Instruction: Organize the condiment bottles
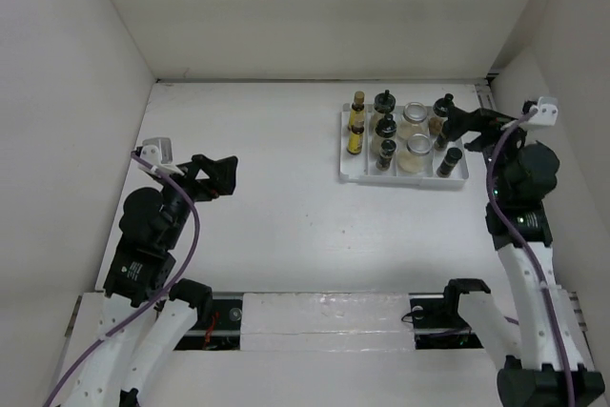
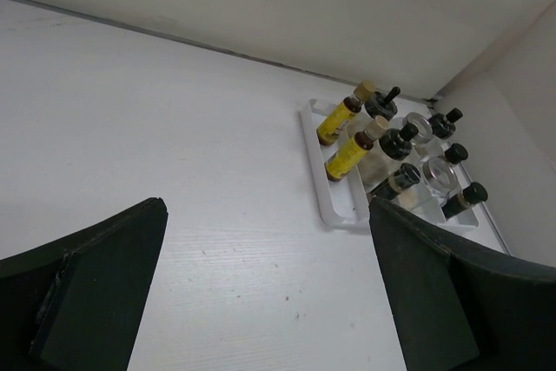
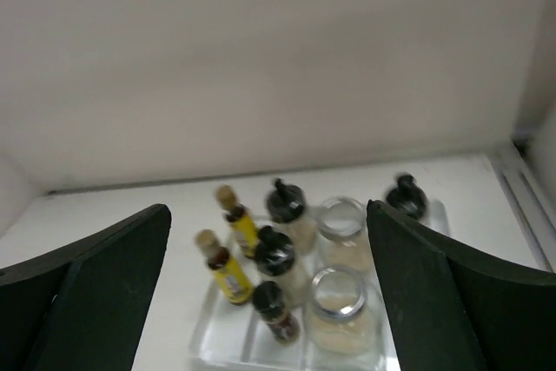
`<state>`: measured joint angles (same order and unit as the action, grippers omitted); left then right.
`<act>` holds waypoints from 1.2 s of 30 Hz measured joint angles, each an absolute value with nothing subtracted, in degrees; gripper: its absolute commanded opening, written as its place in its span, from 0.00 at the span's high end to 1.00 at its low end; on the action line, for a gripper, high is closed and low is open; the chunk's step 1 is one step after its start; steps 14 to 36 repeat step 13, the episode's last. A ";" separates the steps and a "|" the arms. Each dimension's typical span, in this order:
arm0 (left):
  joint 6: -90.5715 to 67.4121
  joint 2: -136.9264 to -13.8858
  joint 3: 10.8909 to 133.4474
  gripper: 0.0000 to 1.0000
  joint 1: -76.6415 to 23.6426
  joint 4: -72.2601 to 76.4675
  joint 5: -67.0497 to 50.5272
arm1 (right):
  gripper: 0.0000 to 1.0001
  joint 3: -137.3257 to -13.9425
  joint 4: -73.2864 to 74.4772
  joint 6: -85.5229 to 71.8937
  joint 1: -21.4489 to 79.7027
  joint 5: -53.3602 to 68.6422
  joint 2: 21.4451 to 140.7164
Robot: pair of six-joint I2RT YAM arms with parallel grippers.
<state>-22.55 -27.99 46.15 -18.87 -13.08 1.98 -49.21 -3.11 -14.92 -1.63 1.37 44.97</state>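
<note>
Left fingers spread wide, empty, over desk, well apart from tray | right fingers spread wide, empty, at tray's right end | condiment bottles packed upright in tray | risk: you descend between tight neighbours, a wide finger clips one, topples it or shoves tray

Between wide-spread jaws, the condiment bottles stand in a white tray, seemingly upright though blurred.
</note>
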 measured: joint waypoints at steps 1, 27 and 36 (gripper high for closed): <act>-22.55 -27.79 46.15 0.01 -18.87 -13.10 2.04 | 0.00 -49.80 -3.16 -14.41 -0.86 3.22 42.98; -22.59 -22.39 46.13 0.01 -18.87 -11.77 2.35 | 0.00 -55.13 -0.51 -11.33 0.86 17.80 24.69; -22.59 -22.39 46.13 0.01 -18.87 -11.77 2.35 | 0.00 -55.13 -0.51 -11.33 0.86 17.80 24.69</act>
